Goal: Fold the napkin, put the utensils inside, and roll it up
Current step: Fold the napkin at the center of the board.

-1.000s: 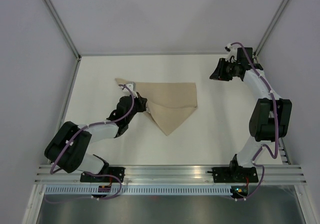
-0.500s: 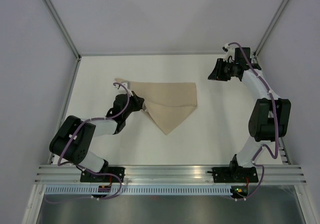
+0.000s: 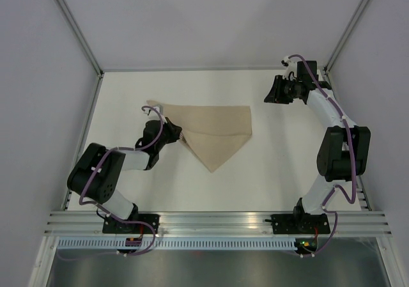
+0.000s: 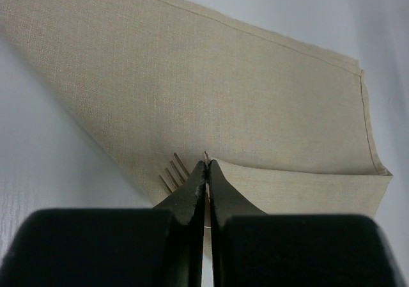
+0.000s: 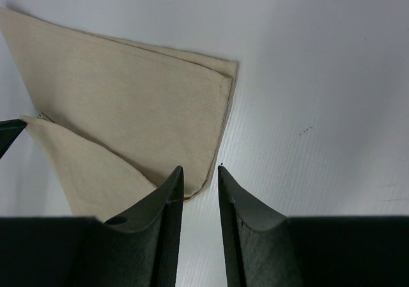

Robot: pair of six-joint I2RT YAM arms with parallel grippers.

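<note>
The left gripper, fingers pressed together, is seemingly pinching a flap corner of the napkin, which is spreading rightward mid-table. The fork tines are peeking out just left. The right gripper is hovering slightly parted and empty, well apart.

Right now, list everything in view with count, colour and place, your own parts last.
napkin: one, tan, folded into a triangle, left-centre of the table
fork: one, only metallic tines showing, at the napkin's left edge
table: one, white, under everything
walls: three, pale grey, around the table
rail: one, silver, near edge
left arm: one, white and black, reaching to the napkin
right arm: one, white and black, far right
left end effector: one, black, shut on the napkin's flap corner
right end effector: one, black, open, empty
</note>
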